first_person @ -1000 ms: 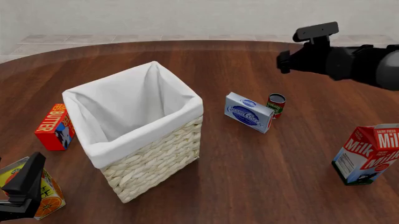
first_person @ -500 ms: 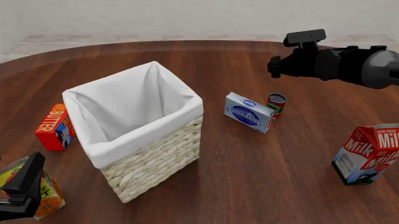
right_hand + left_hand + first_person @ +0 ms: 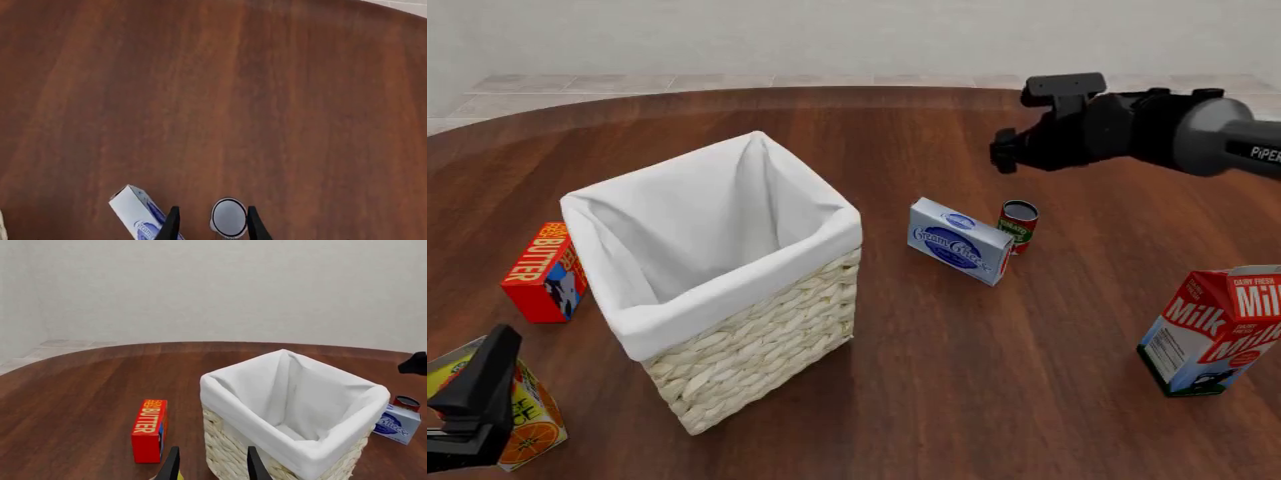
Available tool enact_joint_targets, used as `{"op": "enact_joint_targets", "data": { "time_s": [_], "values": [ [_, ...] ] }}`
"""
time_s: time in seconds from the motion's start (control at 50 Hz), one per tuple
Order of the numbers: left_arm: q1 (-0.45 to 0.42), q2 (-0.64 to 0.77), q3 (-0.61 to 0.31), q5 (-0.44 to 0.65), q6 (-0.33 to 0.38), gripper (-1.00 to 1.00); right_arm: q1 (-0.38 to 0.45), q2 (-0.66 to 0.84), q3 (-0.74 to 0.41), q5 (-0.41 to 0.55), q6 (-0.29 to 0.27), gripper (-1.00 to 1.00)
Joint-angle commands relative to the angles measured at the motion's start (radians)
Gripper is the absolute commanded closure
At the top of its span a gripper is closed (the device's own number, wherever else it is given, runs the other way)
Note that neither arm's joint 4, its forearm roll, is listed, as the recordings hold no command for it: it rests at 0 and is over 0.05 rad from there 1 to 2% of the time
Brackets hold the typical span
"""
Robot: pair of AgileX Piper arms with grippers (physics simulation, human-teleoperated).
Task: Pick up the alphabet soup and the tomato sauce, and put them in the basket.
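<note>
The tomato sauce (image 3: pixel 1018 224), a small red-and-green can, stands upright right of the basket (image 3: pixel 761 340); the left wrist view catches the tomato sauce (image 3: pixel 405 402) past the basket (image 3: pixel 293 440). My right gripper (image 3: pixel 1004 150) hovers above and slightly behind the can, open. From above, the can's round top (image 3: pixel 229 218) lies between the open fingertips (image 3: pixel 172 226) of the right gripper (image 3: pixel 212 227). My left gripper (image 3: pixel 212 469) is open and empty at the near left, facing the basket. The alphabet soup is out of view.
A blue-and-white cream cheese box (image 3: pixel 960 240) lies against the can's left side. A red butter box (image 3: pixel 543 272) stands left of the basket, an orange juice carton (image 3: pixel 527 420) at the near left corner, and a milk carton (image 3: pixel 1214 330) at the near right.
The right arm has swung left and lowered a little, bringing its gripper over the tomato sauce can. The left arm has stayed put.
</note>
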Motion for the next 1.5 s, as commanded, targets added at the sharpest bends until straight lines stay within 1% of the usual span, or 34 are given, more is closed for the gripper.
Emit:
{"op": "enact_joint_targets", "data": {
  "time_s": [0.02, 0.04, 0.08, 0.14, 0.16, 0.18, 0.2, 0.26, 0.3, 0.34, 0.36, 0.46, 0.68, 0.88, 0.96, 1.02, 1.34, 1.5],
  "values": [
    [0.001, -0.001, 0.0, -0.001, -0.002, -1.0, -0.016, 0.047, -0.055, 0.058, -0.03, -1.0],
    [0.001, -0.001, 0.0, -0.001, -0.003, -1.0, -0.026, 0.043, -0.053, 0.05, -0.047, -1.0],
    [0.0, -0.001, 0.0, -0.001, -0.002, -1.0, -0.06, 0.063, -0.075, 0.07, -0.074, -1.0],
    [0.0, -0.001, 0.0, -0.001, -0.001, -1.0, -0.046, 0.063, -0.076, 0.073, -0.063, -1.0],
    [0.0, -0.001, 0.0, -0.001, -0.001, -1.0, -0.039, 0.072, -0.086, 0.085, -0.025, -1.0],
    [0.0, -0.001, 0.0, -0.001, -0.001, -1.0, -0.05, 0.082, -0.099, 0.093, -0.01, -1.0],
    [0.0, -0.001, 0.0, -0.001, -0.001, -1.0, -0.056, 0.085, -0.103, 0.093, -0.006, -1.0],
    [0.001, -0.001, 0.0, -0.001, -0.001, -1.0, -0.047, 0.083, -0.094, 0.083, -0.026, -1.0],
    [0.001, 0.0, 0.0, -0.002, -0.001, -1.0, -0.046, 0.088, -0.098, 0.085, -0.024, -1.0],
    [0.001, -0.001, 0.0, -0.002, -0.002, -1.0, -0.044, 0.093, -0.1, 0.087, -0.034, -1.0],
    [0.001, -0.001, 0.0, -0.002, -0.002, -1.0, -0.039, 0.096, -0.102, 0.091, -0.023, -1.0],
    [0.001, -0.001, 0.0, -0.003, -0.002, -1.0, -0.026, 0.105, -0.099, 0.092, -0.004, -1.0],
    [0.002, 0.0, 0.0, -0.003, -0.004, -1.0, -0.023, 0.12, -0.078, 0.077, 0.006, -1.0],
    [0.003, 0.0, 0.0, -0.003, -0.005, -1.0, -0.04, 0.125, -0.057, 0.063, -0.009, -1.0],
    [0.003, 0.0, 0.0, -0.003, -0.005, -1.0, -0.037, 0.128, -0.041, 0.055, -0.003, -1.0],
    [0.003, 0.0, 0.0, -0.004, -0.005, -1.0, -0.036, 0.132, -0.031, 0.042, -0.012, -1.0],
    [0.003, 0.0, 0.0, -0.004, -0.005, -1.0, -0.03, 0.145, -0.008, 0.029, 0.005, -1.0],
    [0.004, 0.0, 0.0, -0.003, -0.005, -1.0, -0.043, 0.149, 0.012, 0.016, -0.001, -1.0]
  ]
}}
